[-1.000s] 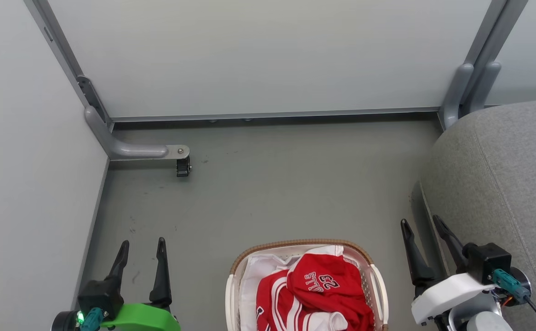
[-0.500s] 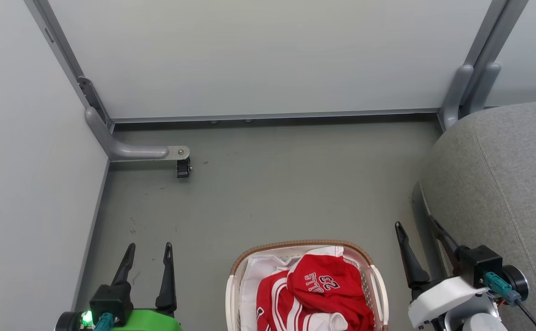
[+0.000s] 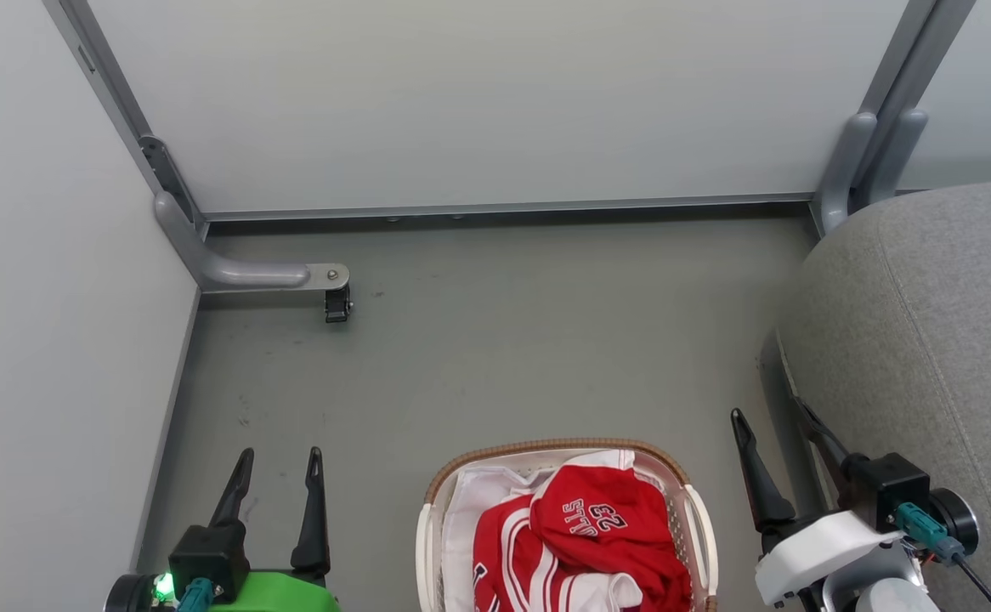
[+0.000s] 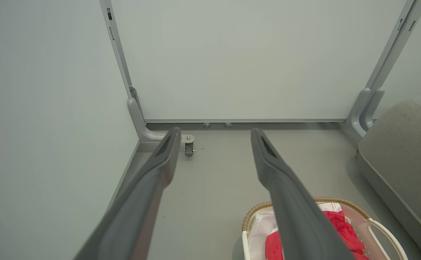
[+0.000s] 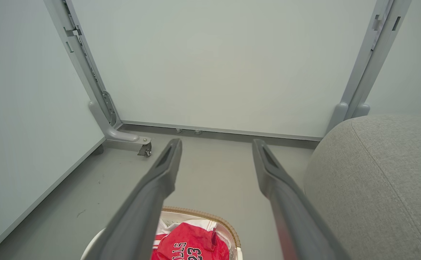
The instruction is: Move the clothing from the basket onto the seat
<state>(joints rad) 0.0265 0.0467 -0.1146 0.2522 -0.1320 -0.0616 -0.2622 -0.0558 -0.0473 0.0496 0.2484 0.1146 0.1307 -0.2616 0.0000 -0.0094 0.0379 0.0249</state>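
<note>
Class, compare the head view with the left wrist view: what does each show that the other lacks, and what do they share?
Head view, not the left wrist view: the right gripper, open beside the seat, and the "23" print on the clothing.
Left wrist view, not the head view: slots high on the right-hand post.
Both: the open left gripper, the basket, the red clothing, the seat and the caster.

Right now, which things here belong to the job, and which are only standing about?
For the job:
red and white clothing
white basket
grey seat

Not for the job:
caster wheel
partition panel
</note>
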